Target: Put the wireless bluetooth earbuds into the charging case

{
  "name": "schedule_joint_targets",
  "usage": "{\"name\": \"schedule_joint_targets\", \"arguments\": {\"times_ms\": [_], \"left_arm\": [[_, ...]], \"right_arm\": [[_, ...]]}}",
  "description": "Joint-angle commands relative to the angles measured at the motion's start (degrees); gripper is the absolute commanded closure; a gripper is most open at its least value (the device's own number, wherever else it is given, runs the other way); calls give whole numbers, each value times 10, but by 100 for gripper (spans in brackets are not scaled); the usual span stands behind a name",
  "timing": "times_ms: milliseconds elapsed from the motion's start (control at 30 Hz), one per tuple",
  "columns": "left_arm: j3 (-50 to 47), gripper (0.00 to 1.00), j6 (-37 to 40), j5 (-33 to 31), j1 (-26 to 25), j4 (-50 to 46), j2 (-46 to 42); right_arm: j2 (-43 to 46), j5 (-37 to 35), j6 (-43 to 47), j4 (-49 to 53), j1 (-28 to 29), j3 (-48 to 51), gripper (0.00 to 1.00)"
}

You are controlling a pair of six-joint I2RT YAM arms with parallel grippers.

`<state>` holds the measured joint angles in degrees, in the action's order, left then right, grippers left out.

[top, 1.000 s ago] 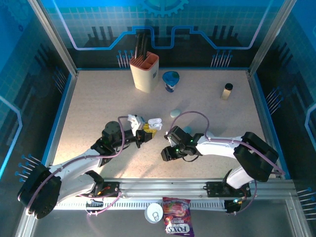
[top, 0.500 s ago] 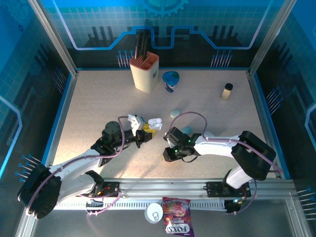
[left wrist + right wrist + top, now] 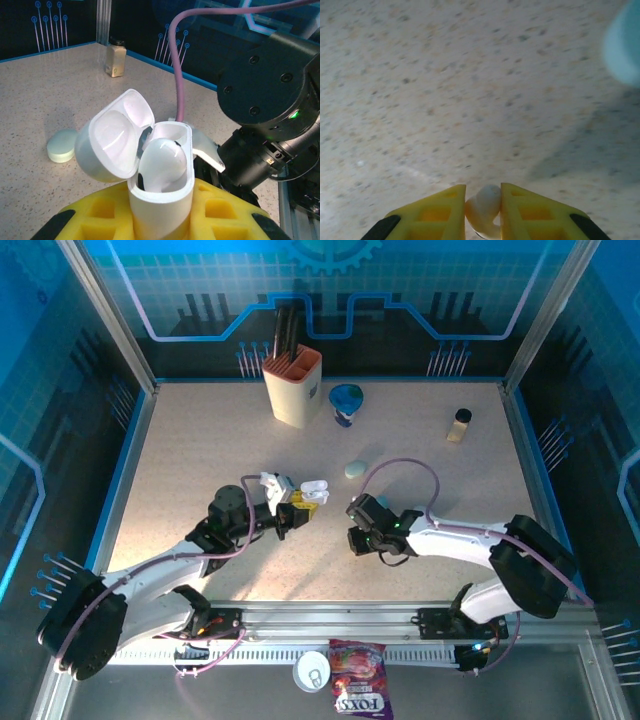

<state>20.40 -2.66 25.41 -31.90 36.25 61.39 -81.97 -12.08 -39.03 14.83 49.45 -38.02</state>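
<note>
My right gripper (image 3: 482, 200) is clenched on a white earbud (image 3: 482, 209), pinched between the yellow fingers (image 3: 432, 217) at the bottom edge of the right wrist view. The speckled table (image 3: 445, 90) lies beyond; whether the bud hangs clear of it I cannot tell.

My left gripper (image 3: 161, 227) is clamped round the base of the white charging case (image 3: 160, 200). The case stands upright with its lid flipped open to the left, and a second earbud (image 3: 161, 162) sits in its well.

Just right of the case looms my right arm (image 3: 270, 95), with its purple cable (image 3: 177, 65) arching overhead. A closed pale teal case (image 3: 62, 146) lies at left centre, apart from both grips.

From above, the grippers face each other in the lower middle, near but not touching. Farther back stand a small bottle (image 3: 460, 425) at upper right, and a blue cup (image 3: 346, 400) and utensil holder (image 3: 292, 385) at top centre.

Since a second ago my right fingers have closed from wider apart, and that arm has swung rightward. My left grip is unchanged.
</note>
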Motion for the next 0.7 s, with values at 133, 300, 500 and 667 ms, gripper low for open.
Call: {"name": "schedule_joint_targets", "arguments": {"times_ms": [133,300,500,667], "left_arm": [[-1,89,9,-5,-4,17,7],[-1,89,9,-5,-4,20,14],[4,89,6,1,-4,27,24],[4,89,1,4,-4,38,34]], "right_arm": [[-6,-116,16,25,20,17,77],[-12,-120,-7,39,54,12,69],[8,-119,-22,50,91,2,60],[54,-101,-26,44,91,12,57]]}}
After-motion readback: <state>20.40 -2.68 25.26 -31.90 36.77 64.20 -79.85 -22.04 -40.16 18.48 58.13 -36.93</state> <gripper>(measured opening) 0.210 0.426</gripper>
